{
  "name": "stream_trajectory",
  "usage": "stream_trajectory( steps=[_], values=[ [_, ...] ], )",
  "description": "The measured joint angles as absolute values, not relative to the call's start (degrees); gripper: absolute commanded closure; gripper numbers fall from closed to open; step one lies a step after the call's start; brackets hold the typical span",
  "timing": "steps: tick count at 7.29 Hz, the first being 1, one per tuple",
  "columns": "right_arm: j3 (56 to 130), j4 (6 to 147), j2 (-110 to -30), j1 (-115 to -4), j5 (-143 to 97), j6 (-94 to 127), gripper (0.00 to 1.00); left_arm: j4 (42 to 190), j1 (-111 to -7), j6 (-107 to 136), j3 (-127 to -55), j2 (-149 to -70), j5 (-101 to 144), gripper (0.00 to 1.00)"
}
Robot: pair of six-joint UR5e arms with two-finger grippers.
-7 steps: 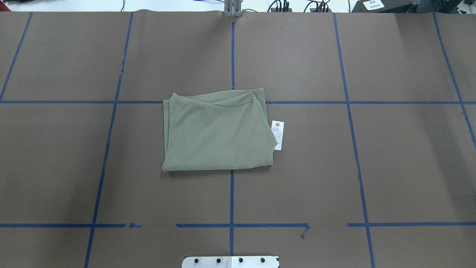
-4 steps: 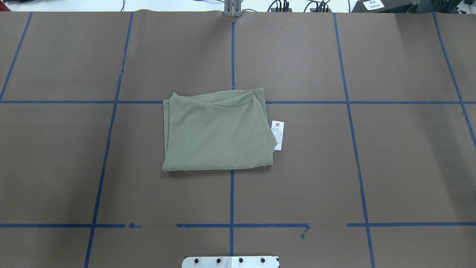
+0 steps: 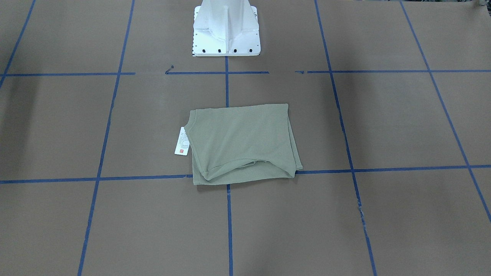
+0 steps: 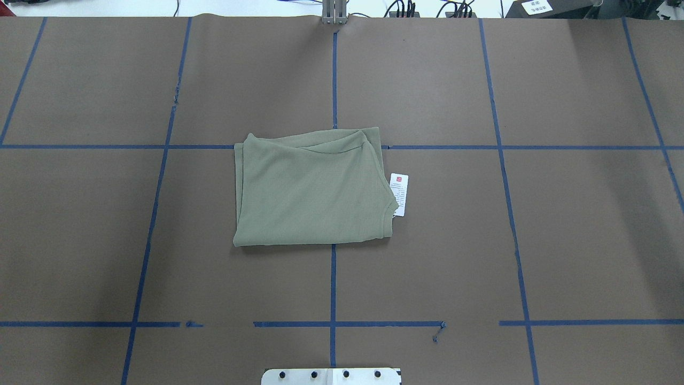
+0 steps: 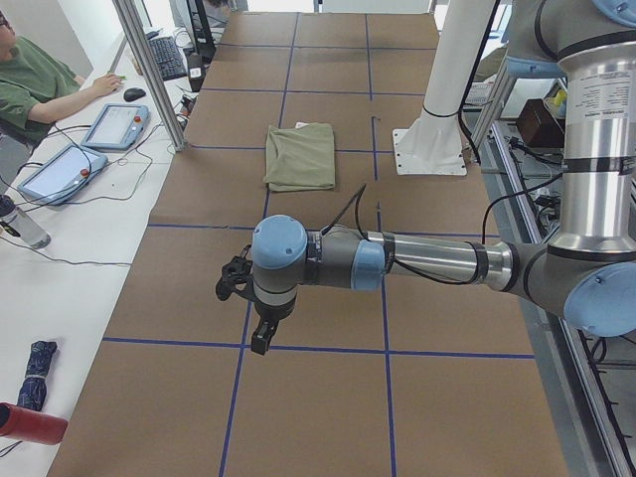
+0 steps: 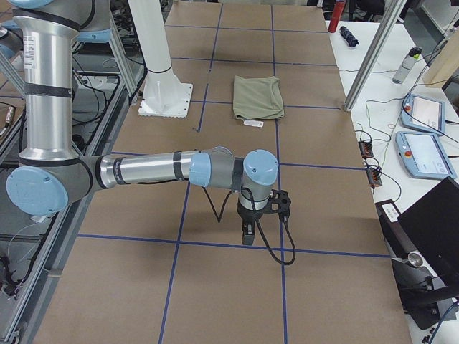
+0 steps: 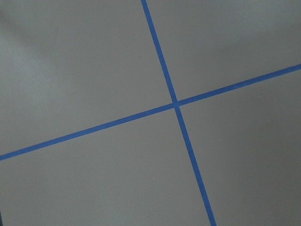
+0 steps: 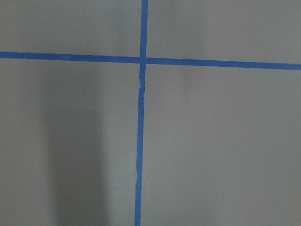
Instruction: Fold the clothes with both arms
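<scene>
The sage-green shirt (image 4: pixel 312 190) lies folded into a rough rectangle at the table's middle, also seen as the shirt (image 3: pixel 243 143), the shirt (image 5: pixel 301 156) and the shirt (image 6: pixel 257 97). Its white hang tag (image 4: pixel 399 194) sticks out on one side. Neither arm shows in the overhead or front-facing view. The left arm's gripper (image 5: pixel 260 338) hangs over bare table far from the shirt in the exterior left view. The right arm's gripper (image 6: pixel 247 235) does the same in the exterior right view. Whether either is open or shut I cannot tell.
Brown paper with blue tape lines (image 4: pixel 333 283) covers the table. The white pedestal base (image 3: pixel 226 28) stands at the robot's side. A person (image 5: pixel 40 79) sits at a side desk with tablets (image 5: pixel 114 126).
</scene>
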State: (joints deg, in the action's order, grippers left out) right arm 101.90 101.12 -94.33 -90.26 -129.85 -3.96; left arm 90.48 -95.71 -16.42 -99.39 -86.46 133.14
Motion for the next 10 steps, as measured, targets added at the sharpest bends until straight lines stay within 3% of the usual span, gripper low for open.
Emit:
stream_trajectory(
  steps=[10],
  values=[
    [102.5,100.4,-96.5,-90.2,-130.3,-4.0,0.0,90.4,-95.7,-16.4,-100.6,-86.1,133.0,0.0]
  ],
)
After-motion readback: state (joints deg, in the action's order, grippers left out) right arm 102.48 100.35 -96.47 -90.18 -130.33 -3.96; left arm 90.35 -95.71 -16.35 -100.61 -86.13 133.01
